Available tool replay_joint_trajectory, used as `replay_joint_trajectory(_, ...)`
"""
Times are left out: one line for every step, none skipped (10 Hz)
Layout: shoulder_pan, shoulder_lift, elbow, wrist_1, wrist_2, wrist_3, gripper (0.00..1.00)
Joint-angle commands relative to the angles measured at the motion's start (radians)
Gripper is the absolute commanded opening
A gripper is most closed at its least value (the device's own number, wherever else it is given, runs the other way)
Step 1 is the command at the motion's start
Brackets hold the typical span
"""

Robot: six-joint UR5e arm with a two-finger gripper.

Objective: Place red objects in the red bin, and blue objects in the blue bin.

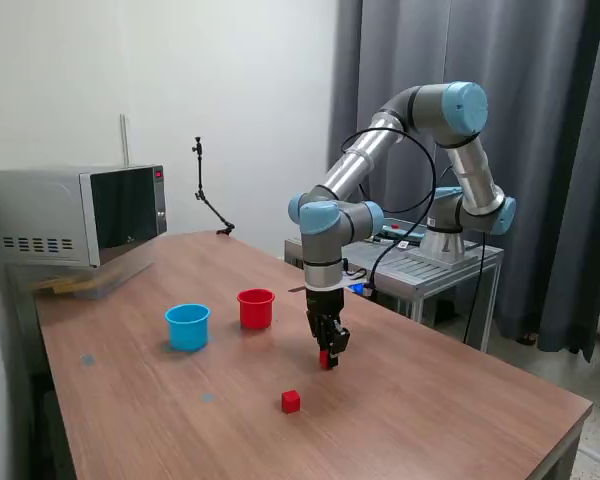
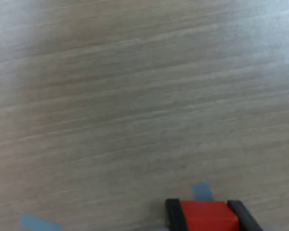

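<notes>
A small red cube [image 2: 205, 214] sits between my black fingers [image 2: 172, 212], and my gripper [image 1: 326, 358] is shut on it close to the wooden table [image 1: 430, 400]. A second red cube [image 1: 291, 401] lies loose on the table, nearer the front edge. The red cup [image 1: 256, 308] stands behind and toward the exterior view's left of my gripper. The light blue cup [image 1: 188, 326] stands further left of the red one. No blue cubes show in either view.
A microwave [image 1: 75, 215] sits at the table's far left corner. A thin black stand [image 1: 208, 195] rises at the back edge. Small blue tape marks [image 2: 201, 191] are stuck to the wood. A grey bench [image 1: 420, 262] holds the arm's base.
</notes>
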Motion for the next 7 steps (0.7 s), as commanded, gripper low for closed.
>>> replay_joint_trajectory(0.0, -0.023, 0.0, 0.015, -0.012, -0.002, 0.0)
replay_joint_trajectory(-0.011, -0.055, 0.0, 0.05, -0.004, -0.035, 0.0)
replay_joint_trajectory(-0.046, -0.093, 0.003, 0.101, -0.001, -0.078, 0.0)
replay_joint_trajectory(-0.056, -0.121, 0.001, 0.142, -0.001, -0.087, 0.0)
replay_joint_trajectory(-0.06, -0.147, -0.003, 0.165, -0.001, -0.106, 0.0)
replay_joint_trajectory(-0.077, -0.165, -0.002, 0.188, -0.001, -0.159, 0.0)
replay_joint_trajectory(-0.101, -0.168, -0.008, 0.216, -0.001, -0.17, 0.0)
